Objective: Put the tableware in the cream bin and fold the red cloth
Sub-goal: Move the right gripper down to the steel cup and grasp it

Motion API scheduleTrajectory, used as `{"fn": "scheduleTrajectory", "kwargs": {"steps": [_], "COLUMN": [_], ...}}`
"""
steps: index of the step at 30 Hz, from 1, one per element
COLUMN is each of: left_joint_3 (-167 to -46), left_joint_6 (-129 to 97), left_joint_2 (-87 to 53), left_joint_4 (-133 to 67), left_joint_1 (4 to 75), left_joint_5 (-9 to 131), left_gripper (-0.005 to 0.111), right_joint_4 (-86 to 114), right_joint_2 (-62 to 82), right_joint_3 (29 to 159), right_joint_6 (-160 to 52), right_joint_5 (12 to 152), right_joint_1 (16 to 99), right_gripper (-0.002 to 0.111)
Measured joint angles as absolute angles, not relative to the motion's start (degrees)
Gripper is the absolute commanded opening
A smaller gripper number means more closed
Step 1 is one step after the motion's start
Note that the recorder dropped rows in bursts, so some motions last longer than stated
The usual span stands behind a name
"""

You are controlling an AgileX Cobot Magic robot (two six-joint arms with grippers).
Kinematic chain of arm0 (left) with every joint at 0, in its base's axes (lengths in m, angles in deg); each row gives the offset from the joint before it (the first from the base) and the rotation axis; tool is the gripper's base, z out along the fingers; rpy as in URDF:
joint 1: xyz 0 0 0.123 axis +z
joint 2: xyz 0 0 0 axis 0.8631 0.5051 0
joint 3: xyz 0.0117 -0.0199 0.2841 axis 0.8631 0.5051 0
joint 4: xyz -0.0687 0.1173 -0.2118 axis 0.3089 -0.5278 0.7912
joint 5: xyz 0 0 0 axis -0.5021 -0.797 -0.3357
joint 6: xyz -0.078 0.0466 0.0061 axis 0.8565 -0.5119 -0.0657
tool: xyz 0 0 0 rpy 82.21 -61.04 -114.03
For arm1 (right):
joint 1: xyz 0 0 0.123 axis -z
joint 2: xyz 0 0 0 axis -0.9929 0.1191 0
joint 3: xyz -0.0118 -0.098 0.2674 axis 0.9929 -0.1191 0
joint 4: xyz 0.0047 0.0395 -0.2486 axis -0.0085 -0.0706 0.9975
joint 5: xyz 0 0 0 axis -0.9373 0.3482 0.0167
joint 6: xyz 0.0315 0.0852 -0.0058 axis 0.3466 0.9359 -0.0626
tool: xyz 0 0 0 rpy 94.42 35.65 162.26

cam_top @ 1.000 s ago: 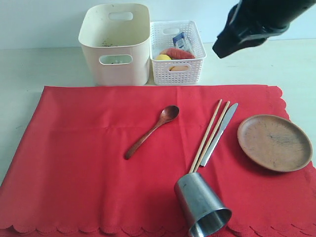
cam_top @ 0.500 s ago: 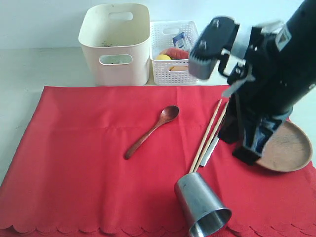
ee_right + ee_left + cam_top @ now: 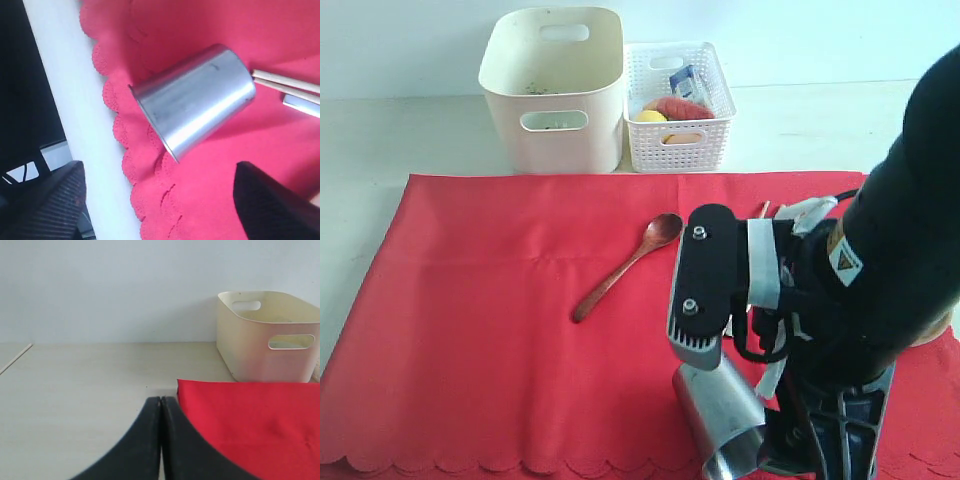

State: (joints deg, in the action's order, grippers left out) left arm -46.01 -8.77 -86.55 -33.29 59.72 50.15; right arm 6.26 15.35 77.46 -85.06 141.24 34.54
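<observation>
- Right hand (image 3: 157,175): fingers spread wide, nothing grasped.
- Steel cup (image 3: 192,100): on its side on the red cloth (image 3: 210,30), directly below this hand, clear of both fingers; rim toward the cloth's scalloped edge.
- Chopsticks (image 3: 285,80) and knife (image 3: 300,104): just past the cup's base.
- Left hand (image 3: 161,405): fingers pressed together, empty, above bare tabletop (image 3: 75,385); cream bin (image 3: 265,340) ahead of it.

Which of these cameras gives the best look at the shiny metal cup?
The right wrist view: the whole steel cup lies on its side on the red cloth. In the exterior view the right arm hides part of it. The left wrist view misses it.
</observation>
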Motion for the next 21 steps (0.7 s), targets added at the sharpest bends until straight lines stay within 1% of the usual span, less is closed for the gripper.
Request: {"fn": "scheduleTrajectory", "kwargs": {"steps": [5,14,17,19,20,21], "left_joint_3": [-46.0,-46.0,-46.0,-46.0,-46.0,-46.0], "left_joint_6": [-8.8,-8.8,-8.8,-8.8,-8.8,-8.8], "left_joint_2": [-86.6,-86.6,-86.6,-86.6,-86.6,-86.6], "left_joint_4": [-33.3,-33.3,-33.3,-33.3,-33.3,-33.3], "left_joint_1": [59.7,59.7,59.7,59.7,59.7,59.7], "left_joint_5": [50.2,50.2,50.2,50.2,50.2,50.2], "left_gripper": [0.002,0.002,0.002,0.002,0.002,0.002], "right_joint_4": [8.1,10.8,11.1,12.4,13.6,14.7], "right_joint_2": [16.2,26.3,28.9,29.8,29.9,30.1], "right_joint_3": [75.5,75.0,75.0,75.0,75.0,75.0], "right_joint_6": [-85.2,-84.8,-84.8,-83.9,-83.0,-81.3], "right_joint_5": [136.9,132.0,128.5,126.1,125.6,125.2], "right_joint_1": [33.3,33.3,33.3,33.3,33.3,33.3], "right_gripper": [0.078,0.078,0.077,0.072,0.065,0.060]}}
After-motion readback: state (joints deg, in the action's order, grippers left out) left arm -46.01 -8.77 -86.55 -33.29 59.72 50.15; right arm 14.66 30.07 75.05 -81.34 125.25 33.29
